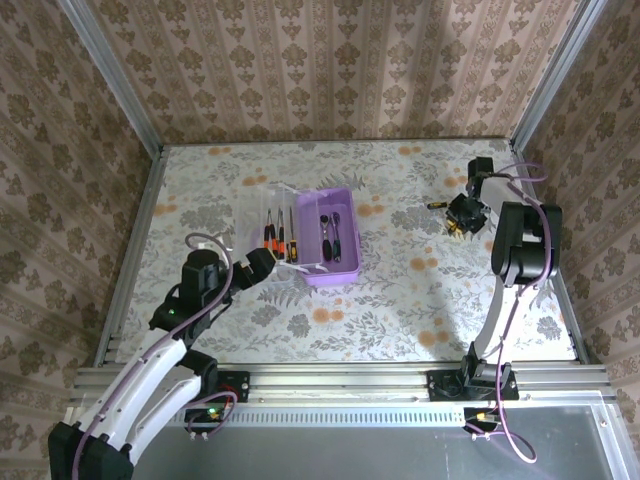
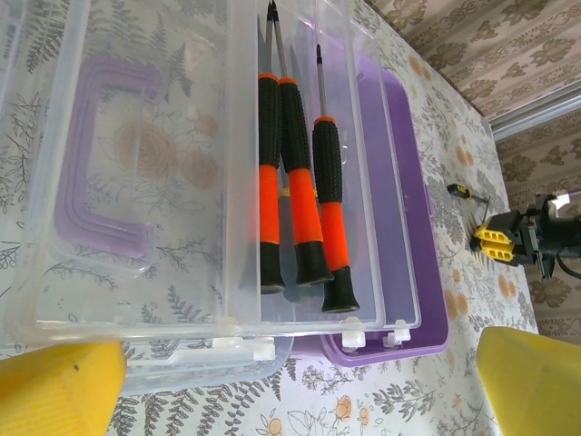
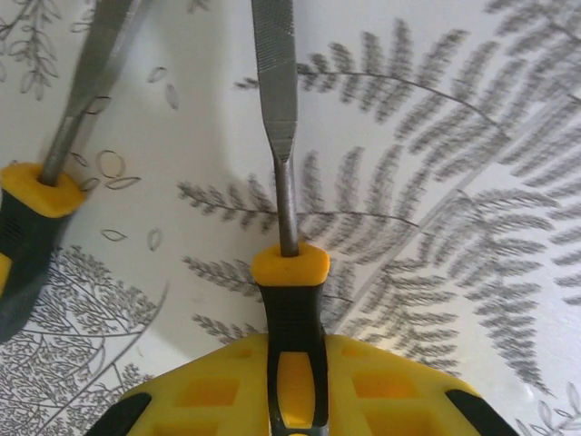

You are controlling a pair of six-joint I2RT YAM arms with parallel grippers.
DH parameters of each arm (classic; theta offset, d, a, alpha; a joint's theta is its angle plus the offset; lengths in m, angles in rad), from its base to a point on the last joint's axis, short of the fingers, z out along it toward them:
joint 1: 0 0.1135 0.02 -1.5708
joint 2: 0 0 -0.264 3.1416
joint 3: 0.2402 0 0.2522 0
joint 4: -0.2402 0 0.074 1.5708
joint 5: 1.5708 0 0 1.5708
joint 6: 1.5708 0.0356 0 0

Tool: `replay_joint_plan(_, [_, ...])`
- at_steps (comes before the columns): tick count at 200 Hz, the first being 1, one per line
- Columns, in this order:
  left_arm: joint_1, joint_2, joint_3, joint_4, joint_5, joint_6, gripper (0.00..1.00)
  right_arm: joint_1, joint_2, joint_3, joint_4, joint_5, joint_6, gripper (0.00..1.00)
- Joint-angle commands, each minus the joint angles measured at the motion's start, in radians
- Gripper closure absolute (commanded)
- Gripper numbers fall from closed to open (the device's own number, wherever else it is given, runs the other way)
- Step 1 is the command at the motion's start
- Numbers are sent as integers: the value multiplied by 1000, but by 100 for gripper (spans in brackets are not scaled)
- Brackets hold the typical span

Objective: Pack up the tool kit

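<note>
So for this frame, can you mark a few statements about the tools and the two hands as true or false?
1. Three orange-and-black screwdrivers lie side by side in the clear tray. True.
2. The left hand is gripping one of the screwdrivers. False: its fingers are wide apart with nothing between them, at the tray's near edge.
3. The right hand is closed on the yellow-and-black handle of a file. True.
4. That file is the only tool on the table by the right hand. False: a second file lies just to its left in the wrist view.
</note>
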State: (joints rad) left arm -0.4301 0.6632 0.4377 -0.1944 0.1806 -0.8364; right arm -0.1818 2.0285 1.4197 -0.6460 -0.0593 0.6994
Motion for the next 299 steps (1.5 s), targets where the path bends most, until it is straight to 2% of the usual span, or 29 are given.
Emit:
replay_joint_plan(1, [7, 7, 47, 6, 17, 25, 0, -19, -85, -78, -13, 15, -5, 81])
replay_joint_plan(88, [4, -12, 70, -57, 9, 3, 0, 6, -347, -291, 46, -63, -15, 82])
replay_joint_plan(106, [6, -21, 72, -89, -20, -1, 0, 34, -412, -338, 52, -75, -17, 82])
replay_joint_plan(141, [9, -17, 105, -208, -145, -18, 0, 111, -546, -423, 63, -73, -7, 82])
replay_joint_plan(204, [29, -60, 63, -215, -304, -178, 0, 359, -629, -449, 81, -22, 26, 83])
replay_joint_plan(254, [44, -136, 18, -236, -417, -287, 0, 604, -590, -388, 105, -9, 84, 83])
replay_joint_plan(299, [65, -161, 22, -270, -444, -313, 0, 749, -508, -307, 159, -10, 107, 84])
